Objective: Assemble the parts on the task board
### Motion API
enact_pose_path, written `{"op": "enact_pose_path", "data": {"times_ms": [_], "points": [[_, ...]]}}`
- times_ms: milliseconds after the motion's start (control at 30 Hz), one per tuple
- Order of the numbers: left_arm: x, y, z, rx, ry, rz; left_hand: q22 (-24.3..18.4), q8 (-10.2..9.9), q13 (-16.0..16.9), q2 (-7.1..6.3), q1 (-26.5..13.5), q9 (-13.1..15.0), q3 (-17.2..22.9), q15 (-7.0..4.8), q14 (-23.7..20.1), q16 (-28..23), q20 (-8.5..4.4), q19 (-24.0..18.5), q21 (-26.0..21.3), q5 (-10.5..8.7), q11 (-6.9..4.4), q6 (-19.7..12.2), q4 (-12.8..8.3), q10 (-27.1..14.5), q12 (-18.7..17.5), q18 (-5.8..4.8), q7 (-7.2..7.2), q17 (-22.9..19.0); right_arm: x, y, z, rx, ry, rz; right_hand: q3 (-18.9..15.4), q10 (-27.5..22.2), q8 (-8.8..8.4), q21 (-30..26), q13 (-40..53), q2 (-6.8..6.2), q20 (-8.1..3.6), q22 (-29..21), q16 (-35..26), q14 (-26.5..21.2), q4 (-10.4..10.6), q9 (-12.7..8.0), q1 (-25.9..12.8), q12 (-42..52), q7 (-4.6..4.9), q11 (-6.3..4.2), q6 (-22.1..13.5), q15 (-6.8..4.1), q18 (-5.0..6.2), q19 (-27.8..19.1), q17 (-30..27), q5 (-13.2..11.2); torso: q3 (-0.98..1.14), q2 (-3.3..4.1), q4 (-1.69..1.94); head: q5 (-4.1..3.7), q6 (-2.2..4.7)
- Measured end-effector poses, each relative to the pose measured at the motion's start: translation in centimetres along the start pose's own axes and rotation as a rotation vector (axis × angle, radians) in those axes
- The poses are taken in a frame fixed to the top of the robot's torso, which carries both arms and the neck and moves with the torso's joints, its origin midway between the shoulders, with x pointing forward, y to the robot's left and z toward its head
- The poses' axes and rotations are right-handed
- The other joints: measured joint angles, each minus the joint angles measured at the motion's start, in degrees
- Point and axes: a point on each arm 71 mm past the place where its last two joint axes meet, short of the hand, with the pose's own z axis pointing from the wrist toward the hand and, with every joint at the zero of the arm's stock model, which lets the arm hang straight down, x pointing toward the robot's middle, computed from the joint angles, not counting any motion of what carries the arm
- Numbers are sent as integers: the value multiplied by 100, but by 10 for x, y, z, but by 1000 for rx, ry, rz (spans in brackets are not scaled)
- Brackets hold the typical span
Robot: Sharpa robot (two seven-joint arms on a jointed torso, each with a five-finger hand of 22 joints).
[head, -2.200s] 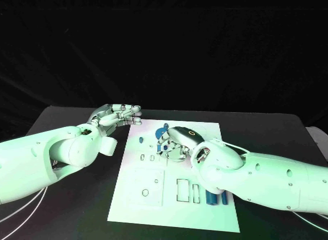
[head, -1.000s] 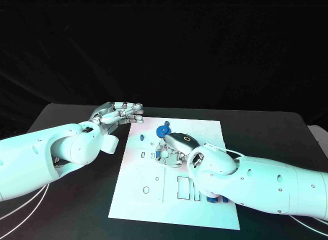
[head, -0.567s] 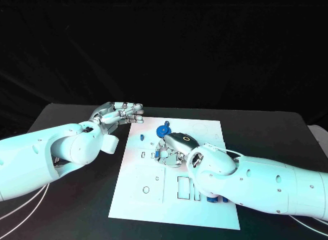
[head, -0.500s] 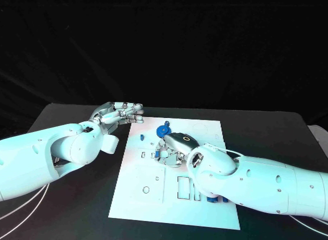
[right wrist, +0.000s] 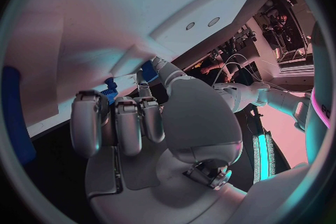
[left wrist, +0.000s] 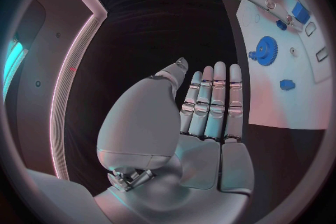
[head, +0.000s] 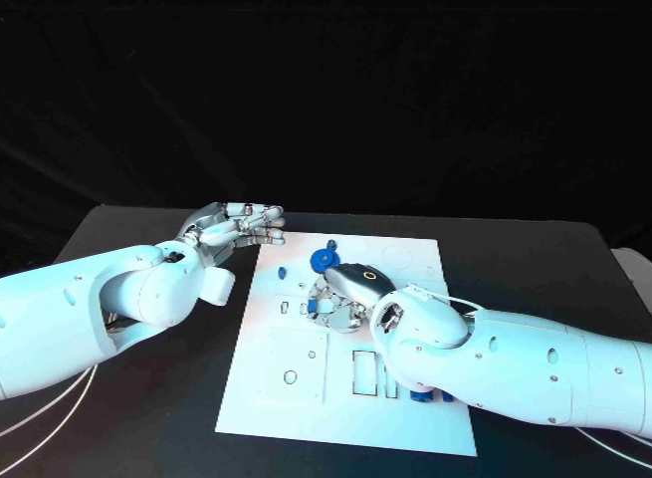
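The white task board [head: 290, 349] lies in the middle of the black table. My right hand [head: 343, 292] is down on the board's middle, fingers curled around a small blue part [head: 315, 307]; the right wrist view shows that blue part [right wrist: 110, 89] at the fingertips. A blue gear [head: 323, 261] sits on the board just beyond this hand, also seen in the left wrist view as the gear [left wrist: 265, 50]. A small blue peg [head: 282, 270] lies to the gear's left. My left hand [head: 241, 227] hovers off the board's far left corner, holding nothing, fingers [left wrist: 213, 102] stretched out.
More blue parts [head: 420, 394] lie near the board's near right edge, half under my right forearm [head: 527, 363]. My left forearm [head: 97, 309] spans the table's left side. Bare black table [head: 527, 259] shows right of the board.
Since the earliest frame my right hand has drawn back toward me along the board, uncovering the blue gear. Over the last second it has hardly moved. The left hand stays still.
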Motion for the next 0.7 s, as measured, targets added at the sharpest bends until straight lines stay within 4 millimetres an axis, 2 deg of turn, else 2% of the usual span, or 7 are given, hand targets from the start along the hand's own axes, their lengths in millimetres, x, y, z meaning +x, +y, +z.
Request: {"op": "enact_pose_path", "data": {"times_ms": [267, 400, 500, 700], "points": [[0, 0, 0, -1, -1, 0, 0, 0, 0, 0, 0, 0, 0, 0, 0, 0, 0, 0, 0, 0, 0, 0, 0, 0, 0, 0, 0, 1, 0, 1, 0, -2, 0, -1, -33, 4, -45, -58, 0, -24, 29, 0, 0, 9, 0, -24, -24, -41, 29, 27, -66, 32, 0, -29, 5, 0, 0, 0, 0, -1, -4], [-1, 0, 0, -2, -1, 0, 0, 0, 0, 0, 0, 0, 0, 0, 0, 0, 0, 0, 0, 0, 0, 0, 0, 0, 0, 0, 0, 1, 1, 1, 0, -3, 1, -1, -89, 15, -106, -101, 0, -62, 60, -1, 0, 16, 10, -58, -62, -105, 63, 56, -178, 57, 0, -60, 5, 0, 0, -1, 0, -6, -5], [-1, 0, 0, -2, -2, 0, 0, 0, 0, 0, 0, 0, 0, 0, 0, 0, 0, 0, 0, 0, 0, 0, 0, 0, 0, 0, 0, 1, 1, 1, 0, -4, 1, -1, -177, 19, -156, -168, 0, -136, 80, -1, -32, -1, 48, -83, -136, -174, 89, 103, -264, 82, 1, -80, 4, -1, 0, 0, 0, -7, -5], [-2, 0, 0, -2, -2, 0, 1, 0, -1, 0, 0, -1, 0, 0, 0, 0, 0, 0, 0, 0, 0, 0, 0, 0, 0, 0, 0, 0, 1, 1, 0, -4, 0, 1, -397, -12, -177, -215, 0, -181, 121, -2, -54, 20, 127, -116, -181, -241, 128, 134, -345, 102, 0, -121, 4, -148, 0, 0, 0, -7, -5]]}}
